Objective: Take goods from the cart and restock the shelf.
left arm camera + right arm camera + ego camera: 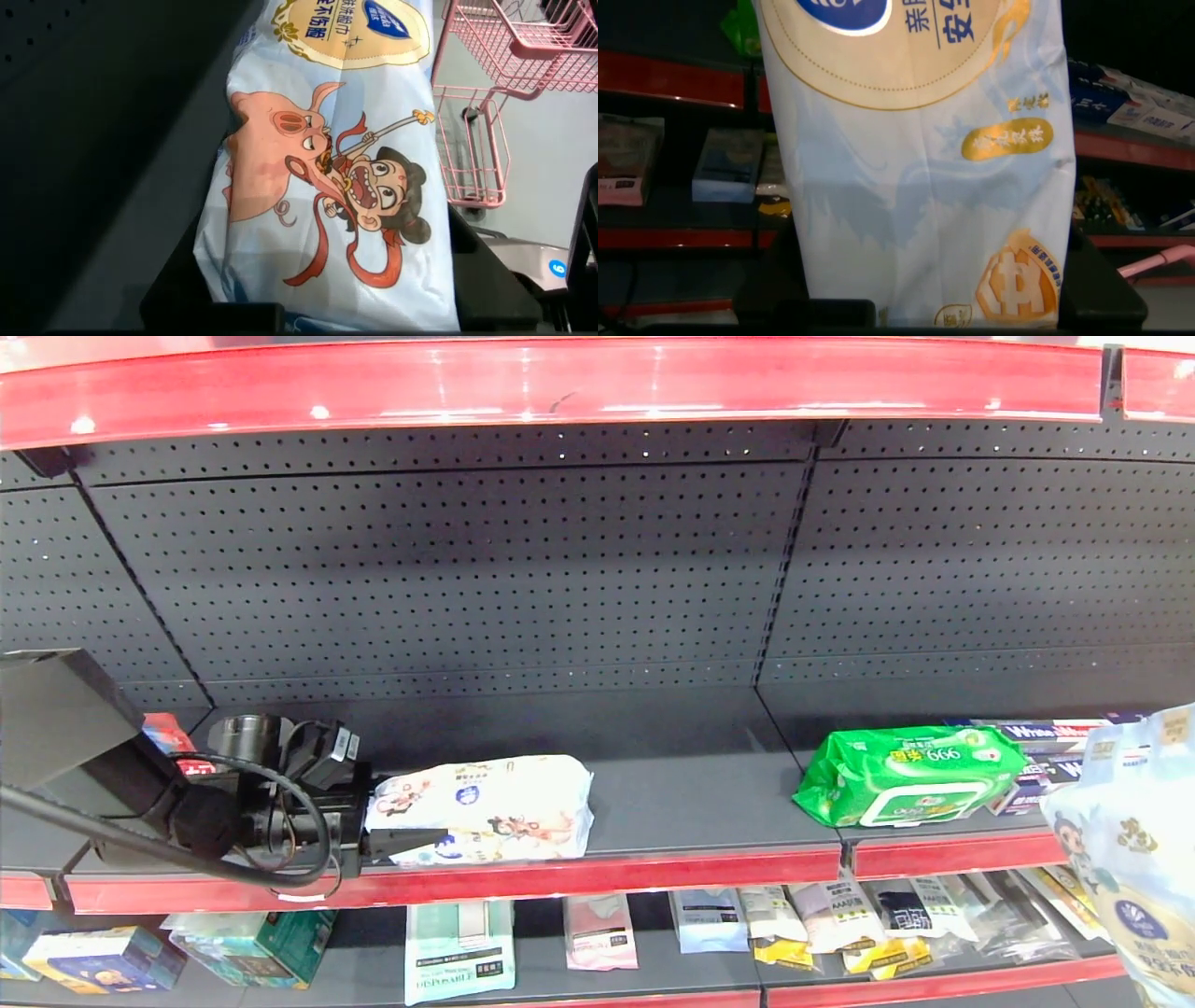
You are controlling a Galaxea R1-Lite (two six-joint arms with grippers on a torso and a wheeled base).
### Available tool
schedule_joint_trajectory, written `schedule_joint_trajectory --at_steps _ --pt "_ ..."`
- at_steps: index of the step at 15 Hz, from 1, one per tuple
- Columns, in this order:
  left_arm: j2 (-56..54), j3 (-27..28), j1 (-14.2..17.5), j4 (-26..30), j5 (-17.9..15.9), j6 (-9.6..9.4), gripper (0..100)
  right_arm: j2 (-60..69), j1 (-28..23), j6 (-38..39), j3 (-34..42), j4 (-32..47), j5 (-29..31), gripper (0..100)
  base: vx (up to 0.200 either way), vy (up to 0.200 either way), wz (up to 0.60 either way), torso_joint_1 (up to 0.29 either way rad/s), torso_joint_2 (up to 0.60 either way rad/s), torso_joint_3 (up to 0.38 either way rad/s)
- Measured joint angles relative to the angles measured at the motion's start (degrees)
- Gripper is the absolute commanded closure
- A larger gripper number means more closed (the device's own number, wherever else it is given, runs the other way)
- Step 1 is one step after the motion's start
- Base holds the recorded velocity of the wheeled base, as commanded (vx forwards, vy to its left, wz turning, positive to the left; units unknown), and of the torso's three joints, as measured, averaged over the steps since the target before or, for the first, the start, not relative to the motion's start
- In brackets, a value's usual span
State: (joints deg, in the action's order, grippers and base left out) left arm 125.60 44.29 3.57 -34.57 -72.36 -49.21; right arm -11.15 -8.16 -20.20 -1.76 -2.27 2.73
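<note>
Left gripper [383, 817] clamped on the left end of the cartoon pack [485, 807], which lies flat on the shelf [691, 803] at its front lip, long axis running rightward from the fingers; right gripper [934, 308], well to the right, holds a second pack [1134, 840] upright, off the shelf.

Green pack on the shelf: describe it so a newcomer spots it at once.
On the dark shelf with the red front lip, look at the right-hand section. The green pack lies flat near the lip, in front of blue-and-white boxes. It is the only green item on that shelf and has a white lid; the white cartoon pack to the left has neither.
</note>
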Motion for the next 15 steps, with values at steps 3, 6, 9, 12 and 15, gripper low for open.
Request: schedule_joint_trajectory --at_steps 3,6,9,12,15 --pt "0.0 -0.6 0.0 0.0 0.0 0.17 100 0.1 0.0 -0.4 -0.1 0.0 0.1 100 0.0 0.0 0.0 0.0 0.0 0.0" --pt "0.0 0.1 0.0 0.1 0.2 0.41 100 0.2 0.0 -0.4 -0.1 0.0 0.2 100 0.0 0.0 0.0 0.0 0.0 0.0" --pt "0.2 1.1 -0.2 0.2 0.6 1.07 100 0.3 -0.1 -0.4 -0.1 0.0 0.2 100 0.0 0.0 0.0 0.0 0.0 0.0" --pt "0.7 2.5 -0.2 0.1 1.3 1.23 100 0.2 -0.4 -0.4 -0.1 0.0 0.2 100 0.0 0.0 0.0 0.0 0.0 0.0" --pt "1.0 2.8 -0.3 -0.2 2.6 1.23 100 0.2 -0.4 -0.4 -0.1 0.0 0.2 100 0.0 0.0 0.0 0.0 0.0 0.0"
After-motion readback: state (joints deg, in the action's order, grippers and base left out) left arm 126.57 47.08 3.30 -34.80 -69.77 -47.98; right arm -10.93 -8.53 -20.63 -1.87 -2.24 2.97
